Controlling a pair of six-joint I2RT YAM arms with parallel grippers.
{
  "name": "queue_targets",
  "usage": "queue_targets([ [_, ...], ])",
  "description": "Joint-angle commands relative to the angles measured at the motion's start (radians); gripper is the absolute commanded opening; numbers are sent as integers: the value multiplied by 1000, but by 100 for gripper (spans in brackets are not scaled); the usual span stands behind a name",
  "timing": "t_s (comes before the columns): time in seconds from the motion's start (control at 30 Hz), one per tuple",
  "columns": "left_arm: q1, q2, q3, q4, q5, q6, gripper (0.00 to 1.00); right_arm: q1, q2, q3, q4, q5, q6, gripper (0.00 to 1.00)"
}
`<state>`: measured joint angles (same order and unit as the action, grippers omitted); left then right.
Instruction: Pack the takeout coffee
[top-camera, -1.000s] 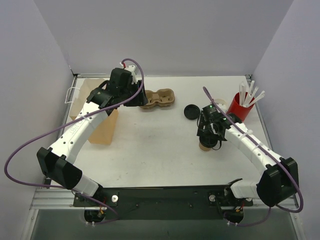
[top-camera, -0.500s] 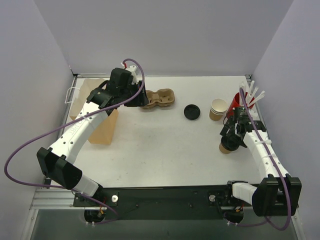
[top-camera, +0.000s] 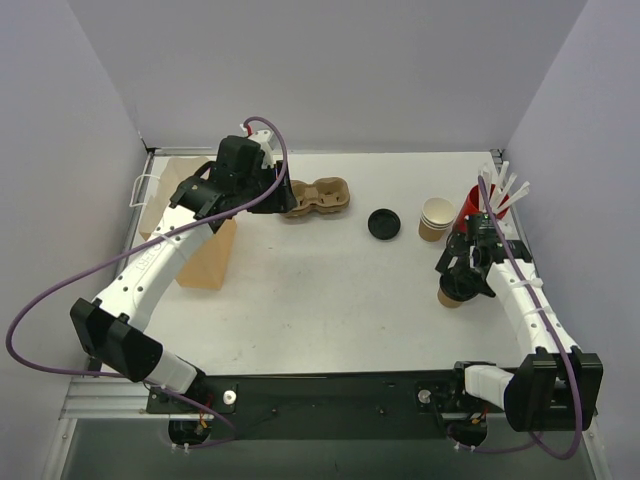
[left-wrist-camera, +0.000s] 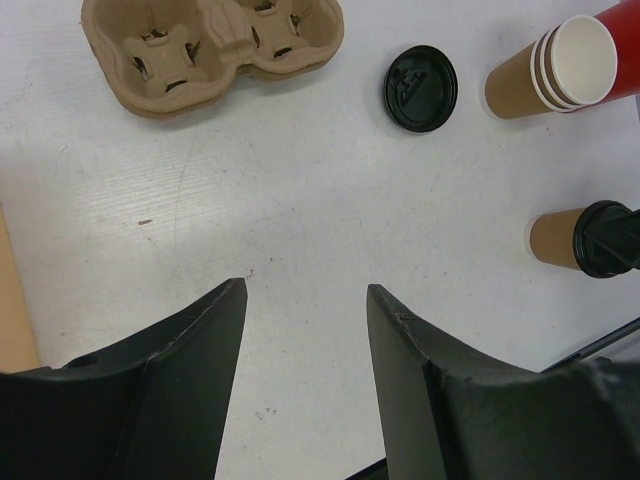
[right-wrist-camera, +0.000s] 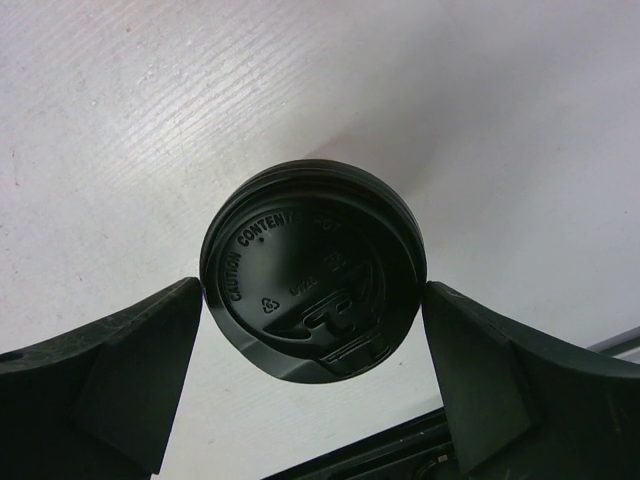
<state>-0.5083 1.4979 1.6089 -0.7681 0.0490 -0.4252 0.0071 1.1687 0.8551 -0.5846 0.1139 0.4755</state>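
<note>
The right wrist view shows right claw (right-wrist-camera: 312, 290) flanking the takeout coffee (right-wrist-camera: 310, 265), grip unclear; left claw (left-wrist-camera: 305, 292) gapes empty.

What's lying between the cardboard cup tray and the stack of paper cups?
A loose black lid lies between the cup tray and the cup stack, touching neither. The top view shows it.

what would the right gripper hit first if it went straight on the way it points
The black lid of the coffee cup, straight ahead between the right gripper's open fingers. Its distance is unclear.
</note>
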Motion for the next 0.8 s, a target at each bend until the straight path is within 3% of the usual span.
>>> queue_targets([
  [0.0, 8, -39, 51, 9, -3, 16, 62, -4, -9, 56, -66, -5, -2, 86],
  [0.47, 8, -16, 45, 21, 2, 20, 62, 14, -118, 185, -192, 53, 12, 87],
  [0.63, 2, 48, 57, 58, -41, -1, 61, 236, -60, 367, -204, 99, 61, 83],
  [0.77, -38, 145, 120, 67, -201, 0, 56, 381, 93, 502, -129, 107, 69, 77],
])
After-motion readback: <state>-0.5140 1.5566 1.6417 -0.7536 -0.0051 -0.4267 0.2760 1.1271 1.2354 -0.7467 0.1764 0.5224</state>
